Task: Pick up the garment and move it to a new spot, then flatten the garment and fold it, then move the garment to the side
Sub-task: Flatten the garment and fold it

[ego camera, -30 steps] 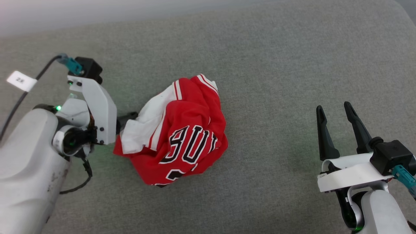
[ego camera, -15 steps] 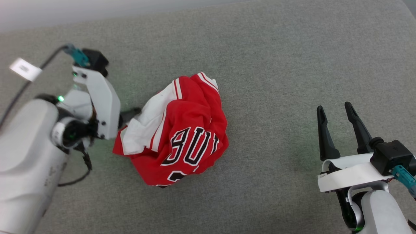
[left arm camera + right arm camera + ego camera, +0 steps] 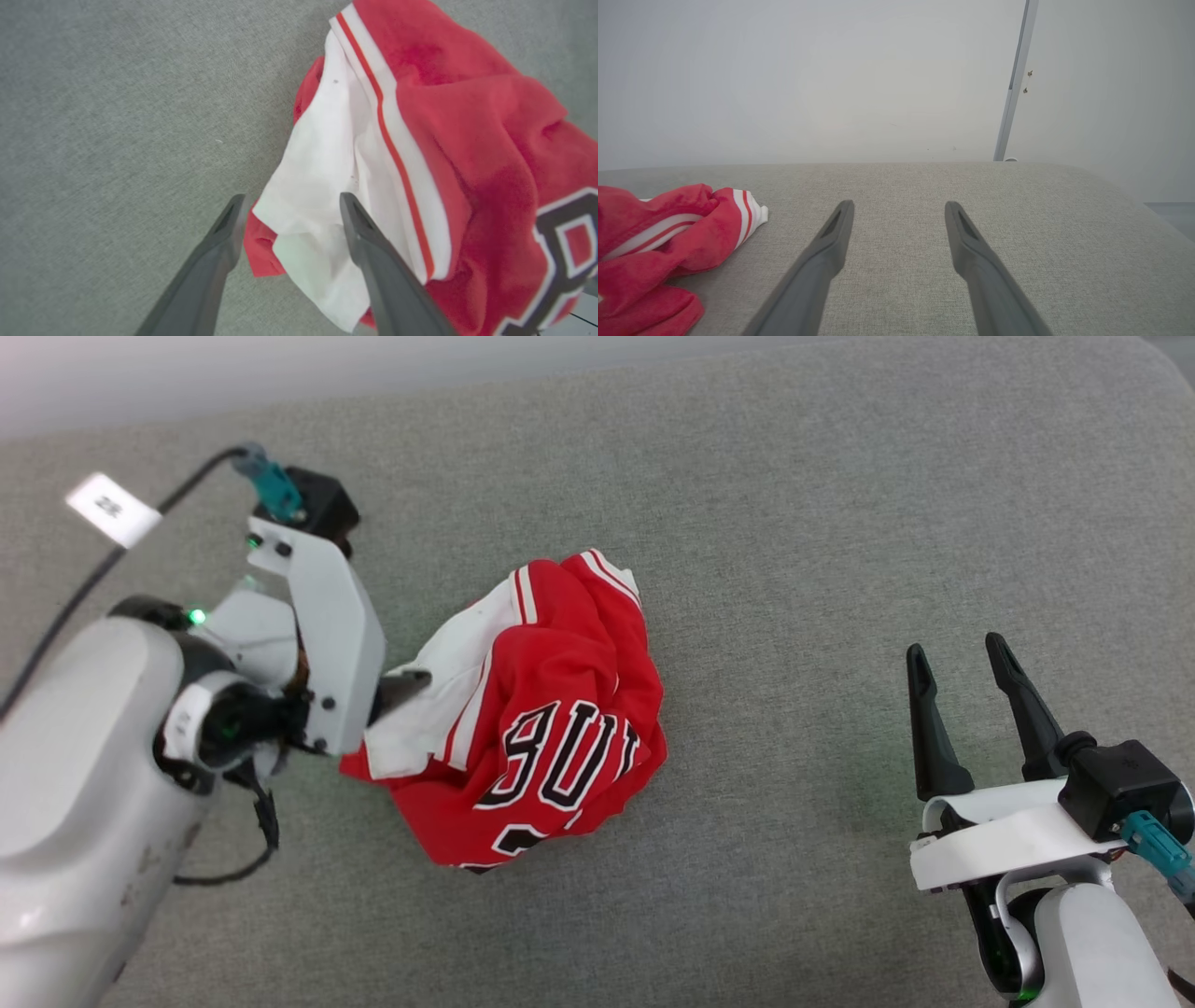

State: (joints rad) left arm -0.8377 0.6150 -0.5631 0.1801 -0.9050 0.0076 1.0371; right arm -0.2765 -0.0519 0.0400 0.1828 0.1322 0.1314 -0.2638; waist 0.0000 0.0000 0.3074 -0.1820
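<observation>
- Shirt (image 3: 560, 709) sits crumpled in the middle of the grey pad (image 3: 840, 523), lettering up.
- Left tool (image 3: 293, 198) is spread wide and straddles the white sleeve (image 3: 327, 154) edge, not pinching anything yet.
- I'd go deeper so it catches a thick fold before closing. Otherwise I reckon only the thin sleeve lifts.
- Right tool (image 3: 957, 649) is spread too, well off to the side and empty.

A grey woven cushion (image 3: 794, 523) (far corner rounded) lies before a pale wall (image 3: 831, 70) with an upright strip (image 3: 1014, 79).
</observation>
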